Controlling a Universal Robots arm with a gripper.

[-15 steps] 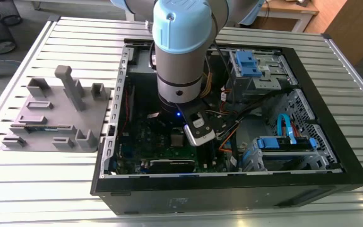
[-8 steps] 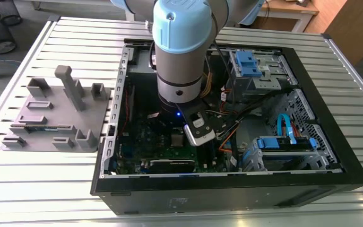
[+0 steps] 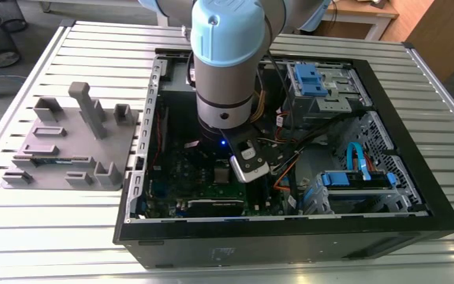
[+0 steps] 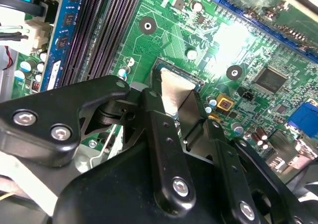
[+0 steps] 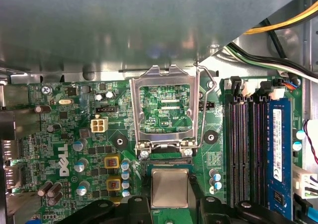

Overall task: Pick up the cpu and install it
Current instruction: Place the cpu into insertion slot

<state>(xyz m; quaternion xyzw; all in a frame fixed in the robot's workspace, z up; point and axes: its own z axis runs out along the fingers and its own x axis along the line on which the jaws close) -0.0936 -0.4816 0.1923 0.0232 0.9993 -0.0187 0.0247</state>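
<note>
One grey robot arm with a pale blue cap [image 3: 227, 71] reaches down into one open black metal computer case [image 3: 290, 232] lying on its side on the slatted silvery metal desk [image 3: 54, 236]. One grey moulded block tray [image 3: 61, 142] sits on the desk just beside the case, on the exterior view's left. Inside the case, on the exterior view's right, are two blue plastic drive brackets, one far [image 3: 310, 77] and one near [image 3: 353, 179], among loose cables. In both wrist views the black gripper [image 5: 173, 201] [image 4: 181, 110] hangs low over the green circuit board [image 5: 218, 157]. Its jaws are drawn in to the width of the cpu [image 5: 170, 186] [image 4: 174, 87], a small flat square chip with a dull silvery top, and grip it by two opposite edges. The chip sits level at the socket, just beside the hinge of the one silvery metal socket frame [image 5: 164, 77], which is swung open and lies flat on the board. In the first wrist view one blue memory stick [image 5: 280, 154] stands in its slot beside black empty slots, and two yellow-topped square parts [image 5: 112, 162] lie on the other side of the chip. Beyond the desk's far edge are a grey floor, a black wire basket [image 3: 2, 41] and pale wooden furniture [image 3: 369, 18].
</note>
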